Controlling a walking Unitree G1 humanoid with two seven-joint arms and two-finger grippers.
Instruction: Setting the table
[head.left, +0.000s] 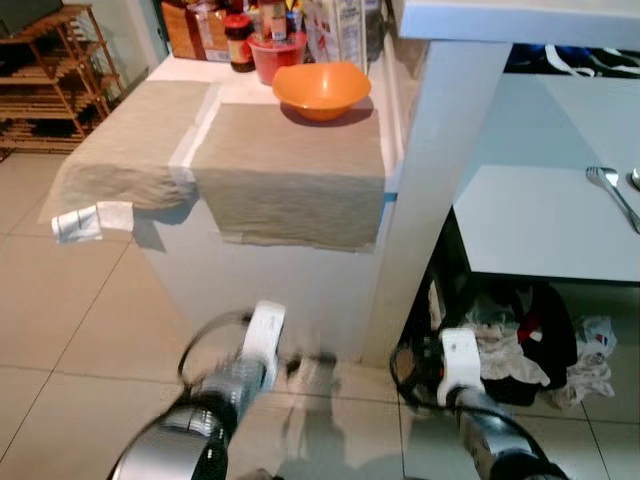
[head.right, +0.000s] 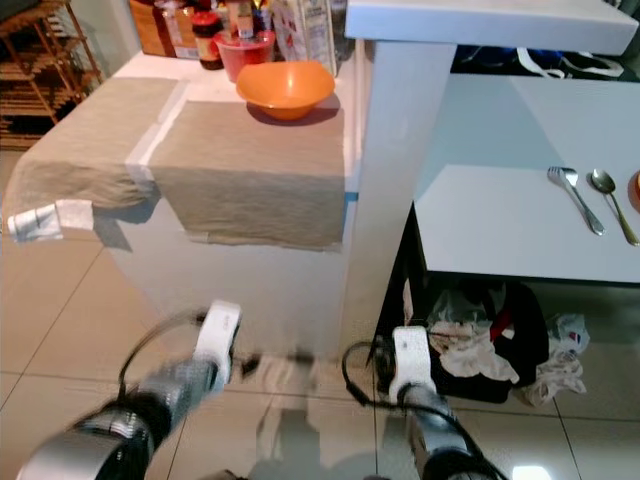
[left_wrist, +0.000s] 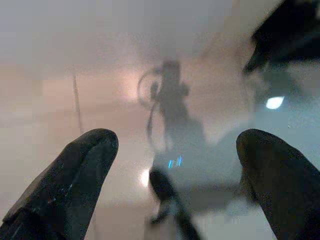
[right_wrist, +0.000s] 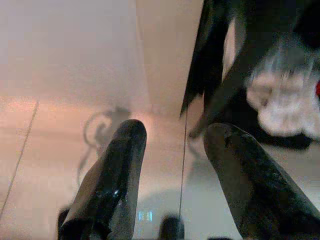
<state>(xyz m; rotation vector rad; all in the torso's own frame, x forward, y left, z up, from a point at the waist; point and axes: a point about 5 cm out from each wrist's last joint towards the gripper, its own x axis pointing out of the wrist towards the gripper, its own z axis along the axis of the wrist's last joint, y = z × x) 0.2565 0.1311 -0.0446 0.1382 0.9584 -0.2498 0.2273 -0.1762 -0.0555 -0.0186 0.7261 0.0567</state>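
An orange bowl (head.left: 320, 88) stands on a beige cloth (head.left: 290, 175) at the back of a white counter. To the right, a fork (head.right: 575, 198) and a spoon (head.right: 612, 205) lie side by side on a lower white table (head.right: 500, 225). Both silver arms hang low over the tiled floor, well below and in front of the counter. In the left wrist view my left gripper (left_wrist: 175, 145) is open, its fingers wide apart over blurred floor. My right gripper (right_wrist: 175, 135) is open too, with nothing between its fingers, near the counter's base.
Jars, a red cup (head.left: 272, 55) and boxes crowd the counter's back edge. A white pillar (head.left: 430, 200) separates counter and table. Clothes and bags (head.left: 520, 340) are heaped under the table. A wooden rack (head.left: 50, 80) stands at the far left. A second beige cloth (head.left: 135, 140) covers the counter's left part.
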